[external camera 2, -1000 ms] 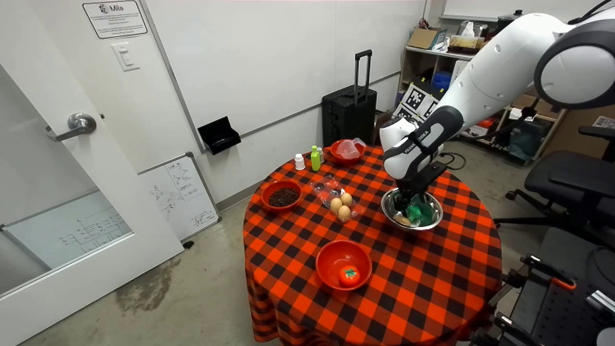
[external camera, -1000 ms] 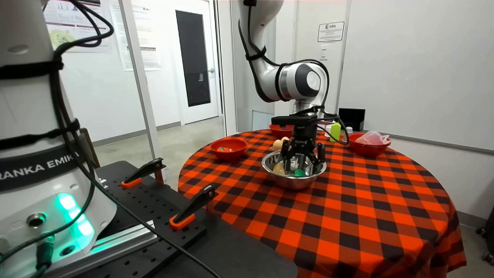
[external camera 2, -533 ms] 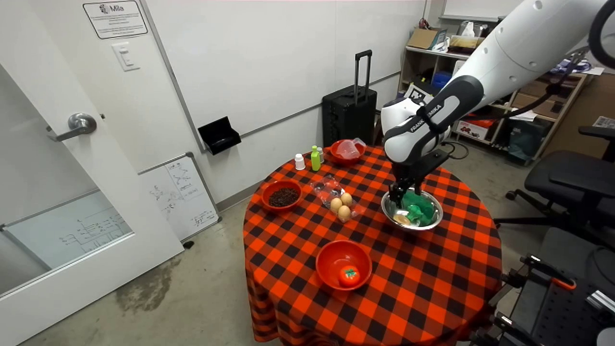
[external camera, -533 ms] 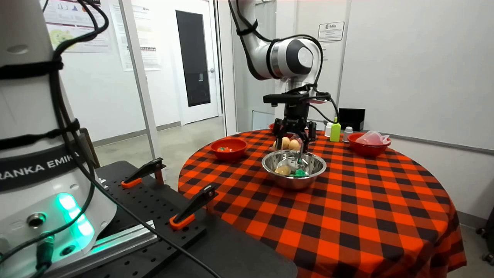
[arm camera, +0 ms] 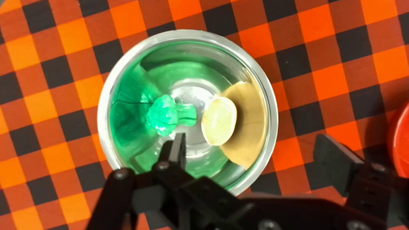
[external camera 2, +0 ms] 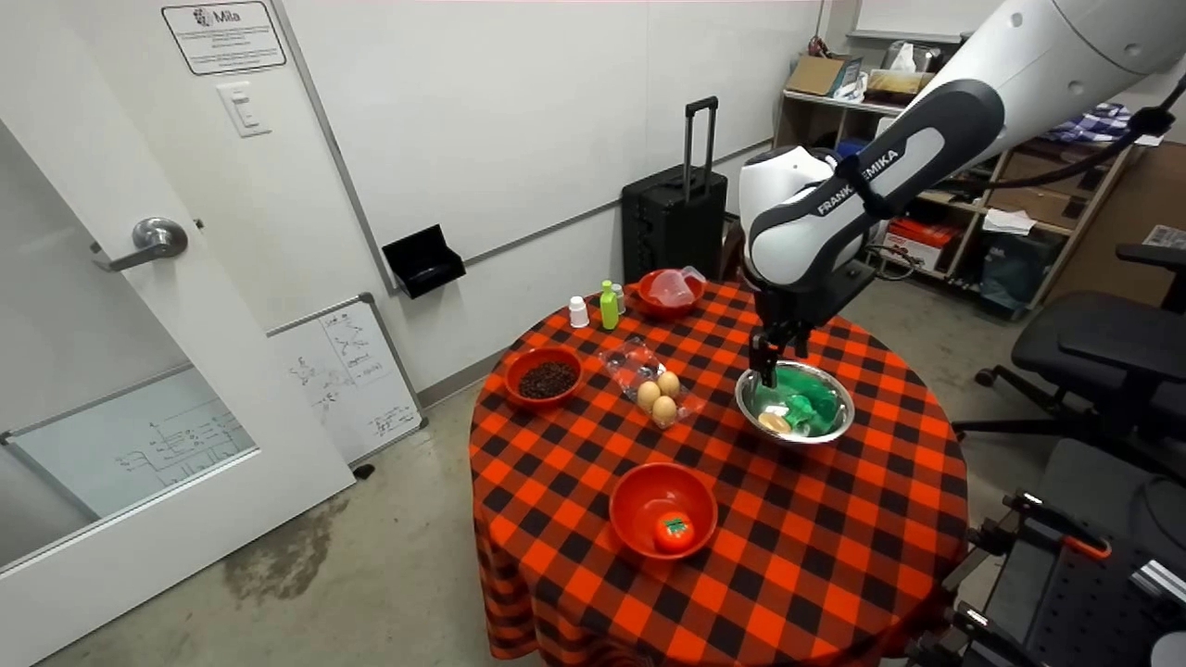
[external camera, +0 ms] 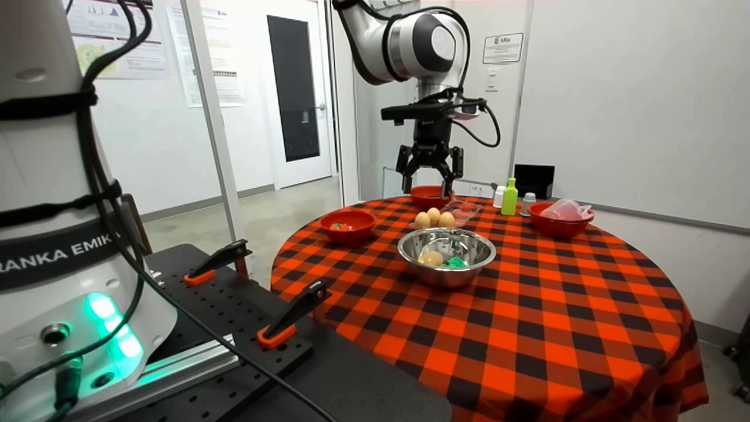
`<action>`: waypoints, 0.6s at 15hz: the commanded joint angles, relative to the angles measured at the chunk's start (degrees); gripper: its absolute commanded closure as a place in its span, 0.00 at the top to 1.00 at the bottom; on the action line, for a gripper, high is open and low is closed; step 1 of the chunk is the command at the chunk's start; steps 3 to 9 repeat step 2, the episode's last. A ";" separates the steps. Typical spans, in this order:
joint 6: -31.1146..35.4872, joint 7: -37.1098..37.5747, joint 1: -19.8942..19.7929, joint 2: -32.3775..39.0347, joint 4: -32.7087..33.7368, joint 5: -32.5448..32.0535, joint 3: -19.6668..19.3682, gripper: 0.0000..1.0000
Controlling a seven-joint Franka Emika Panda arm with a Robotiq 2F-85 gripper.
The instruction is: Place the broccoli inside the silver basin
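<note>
The silver basin (external camera: 446, 278) stands on the checked tablecloth; it also shows in an exterior view (external camera 2: 845, 419) and in the wrist view (arm camera: 272, 111). The green broccoli (arm camera: 171, 115) lies on its side inside the basin, its stalk towards a yellowish oval lump (arm camera: 219, 121). The broccoli shows in both exterior views too, as a green piece (external camera: 456, 262) low in the basin (external camera 2: 799, 409). My gripper (external camera: 426, 192) is open and empty, well above the table. In the wrist view its fingers (arm camera: 250, 135) are wide apart, with nothing between them.
Three eggs (external camera: 433, 218) in a clear carton stand beside the basin. A red bowl (external camera 2: 649, 496) holds a tomato (external camera 2: 675, 533). Another red bowl (external camera 2: 512, 378) holds dark beans. A third red bowl (external camera: 559, 227) holds a clear cup, near a green bottle (external camera: 510, 198).
My gripper has risen out of the basin, and in an exterior view it has shifted slightly left. It holds nothing. The broccoli and the yellowish lump stay in the basin.
</note>
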 commanded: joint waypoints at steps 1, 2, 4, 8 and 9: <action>-0.13 -0.18 0.36 0.25 0.17 0.26 -0.42 1.00; -0.08 -0.18 0.21 0.63 0.24 0.27 -0.52 1.00; -0.08 -0.18 0.21 0.63 0.24 0.27 -0.52 1.00; -0.08 -0.18 0.21 0.63 0.24 0.27 -0.52 1.00; -0.08 -0.18 0.21 0.63 0.24 0.27 -0.52 1.00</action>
